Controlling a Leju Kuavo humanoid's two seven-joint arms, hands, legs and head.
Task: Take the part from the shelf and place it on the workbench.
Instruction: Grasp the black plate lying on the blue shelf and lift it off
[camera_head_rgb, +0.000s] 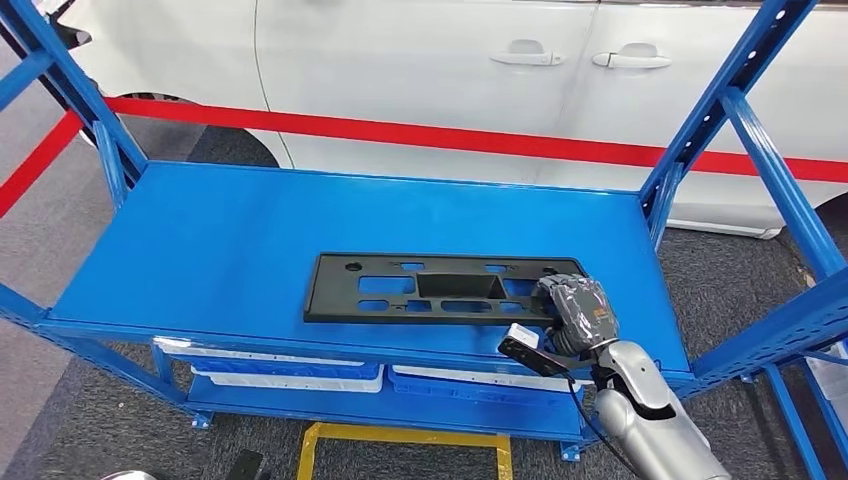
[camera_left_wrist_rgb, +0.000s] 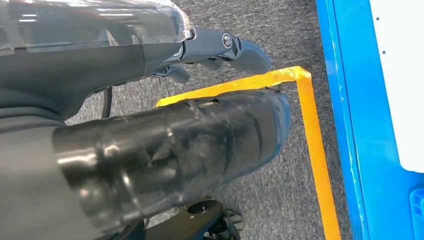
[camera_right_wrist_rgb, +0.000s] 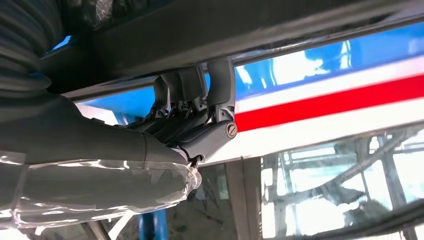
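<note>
Right robot hand (camera_head_rgb: 572, 312), on its silver arm, grips the near right end of the flat black plastic part with rectangular cut-outs (camera_head_rgb: 440, 288), fingers curled over its edge; the part lies on the blue metal shelf (camera_head_rgb: 250, 230), stretching leftward from the hand. Risk: held at one end, the long part may sag, twist or slip. Left robot hand (camera_left_wrist_rgb: 220, 50) hangs empty, fingers loosely apart.

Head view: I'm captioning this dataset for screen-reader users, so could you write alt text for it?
The robot's right hand grips the right end of a flat black plastic part lying near the front edge of a blue metal shelf. Behind the shelf runs a red barrier tape in front of a white car.
</note>
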